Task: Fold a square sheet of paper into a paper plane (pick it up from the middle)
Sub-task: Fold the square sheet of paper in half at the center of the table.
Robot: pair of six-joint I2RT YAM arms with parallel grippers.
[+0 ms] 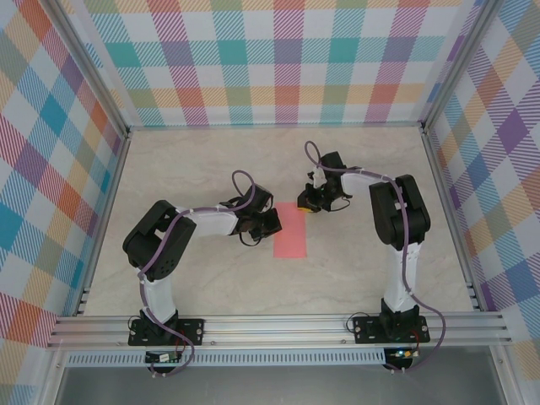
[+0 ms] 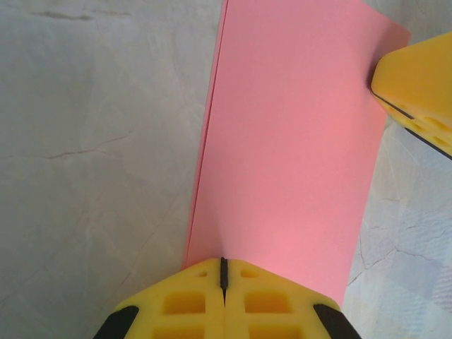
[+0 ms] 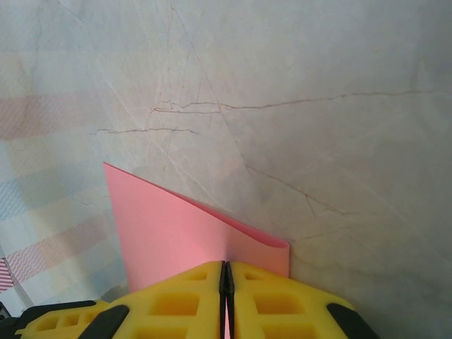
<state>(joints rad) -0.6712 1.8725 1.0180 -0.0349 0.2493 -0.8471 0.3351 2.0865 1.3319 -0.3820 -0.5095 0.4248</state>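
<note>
Half-fold step: the square sheet of paper lies doubled on the counter. The left gripper has its jaws together and the right gripper has its jaws slightly apart, both pressed on the sheet. A corner fold is judged next.

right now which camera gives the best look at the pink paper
The left wrist view: the pink paper is large there, its doubled left edge plain. The top external view shows it small, as a whole narrow strip; the right wrist view shows one end.
</note>
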